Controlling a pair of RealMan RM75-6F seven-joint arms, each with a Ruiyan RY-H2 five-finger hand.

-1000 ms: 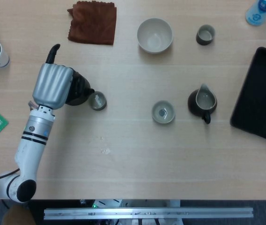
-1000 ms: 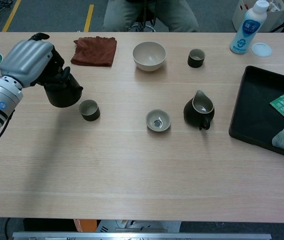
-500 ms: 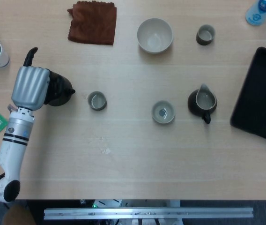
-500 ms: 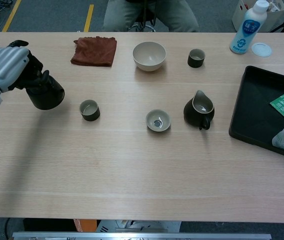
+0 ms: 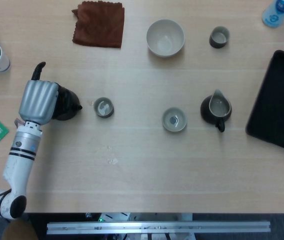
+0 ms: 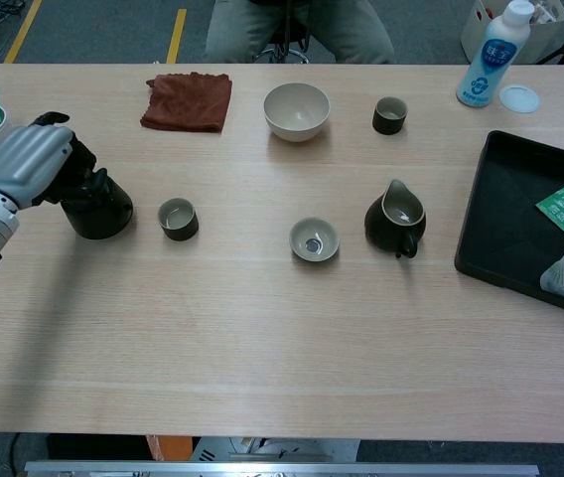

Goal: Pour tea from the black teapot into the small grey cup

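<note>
The black teapot (image 5: 64,104) is gripped by the left hand (image 5: 38,100) — fingers wrapped round its handle side — and is seen upright just left of the small grey cup (image 5: 103,107), spout towards it.

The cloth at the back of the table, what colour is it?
The cloth is reddish brown, a plain weave; the chest view shows it best.

The black teapot (image 5: 66,103) is gripped by the left hand (image 5: 38,100) near the tabletop's left edge, just beside the small grey cup (image 5: 103,107).
</note>
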